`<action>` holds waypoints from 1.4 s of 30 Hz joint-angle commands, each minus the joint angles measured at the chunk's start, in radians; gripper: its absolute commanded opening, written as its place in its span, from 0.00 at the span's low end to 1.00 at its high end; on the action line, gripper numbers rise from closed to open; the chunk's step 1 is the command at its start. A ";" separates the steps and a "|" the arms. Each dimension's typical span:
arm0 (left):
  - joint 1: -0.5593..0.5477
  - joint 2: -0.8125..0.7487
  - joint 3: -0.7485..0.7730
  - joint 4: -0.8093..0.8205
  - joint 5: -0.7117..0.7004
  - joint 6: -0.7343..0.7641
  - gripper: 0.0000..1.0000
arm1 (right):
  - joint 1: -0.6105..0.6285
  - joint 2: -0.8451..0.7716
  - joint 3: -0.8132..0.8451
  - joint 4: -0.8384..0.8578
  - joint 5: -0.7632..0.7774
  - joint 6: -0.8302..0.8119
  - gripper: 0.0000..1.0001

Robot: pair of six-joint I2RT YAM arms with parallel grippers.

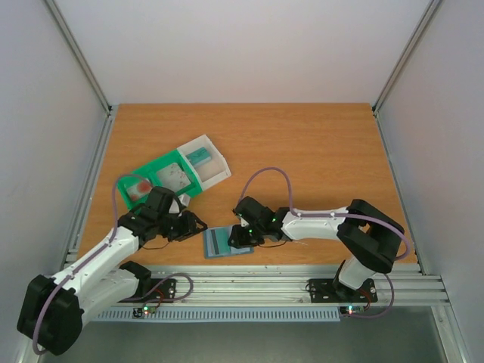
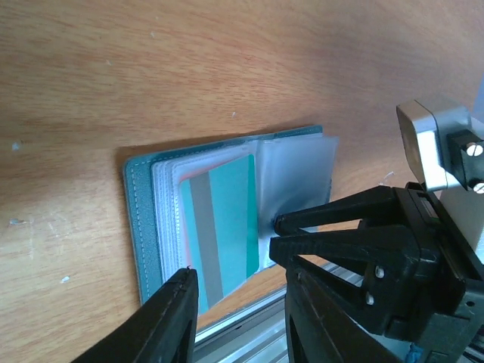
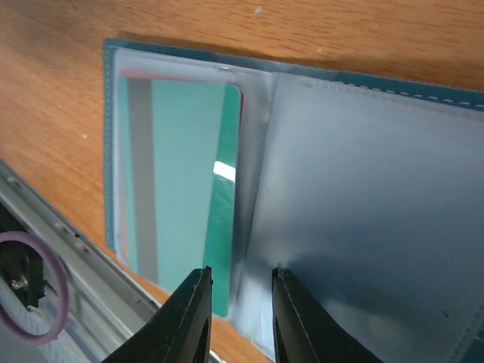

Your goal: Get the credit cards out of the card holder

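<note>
The slate-blue card holder (image 1: 225,243) lies open near the table's front edge. It also shows in the left wrist view (image 2: 142,227) and the right wrist view (image 3: 378,83). Its clear sleeves hold a teal card with a grey stripe (image 2: 231,219) (image 3: 189,166). A thin pink-red edge of another card (image 3: 122,151) peeks out behind it; no whitish credit card shows clearly in the holder. My right gripper (image 1: 240,236) (image 3: 240,283) is slightly open, its tips on the clear sleeve page (image 2: 299,174) at the fold. My left gripper (image 1: 197,225) (image 2: 238,302) is open and empty beside the holder's left edge.
A green-and-clear compartment tray (image 1: 162,162) stands behind the left arm. It holds a teal card (image 1: 200,156) and a whitish piece with red marks (image 1: 139,189). The aluminium rail (image 1: 287,283) runs just in front of the holder.
</note>
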 commanded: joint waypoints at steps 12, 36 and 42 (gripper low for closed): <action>-0.014 0.015 -0.126 0.257 0.046 -0.120 0.15 | 0.001 0.106 0.014 0.098 -0.034 0.011 0.20; -0.036 0.230 -0.187 0.359 -0.013 -0.078 0.06 | -0.001 0.092 -0.011 0.193 -0.079 0.038 0.19; -0.036 0.244 -0.190 0.360 -0.021 -0.070 0.08 | -0.002 0.111 -0.012 0.215 -0.093 0.041 0.17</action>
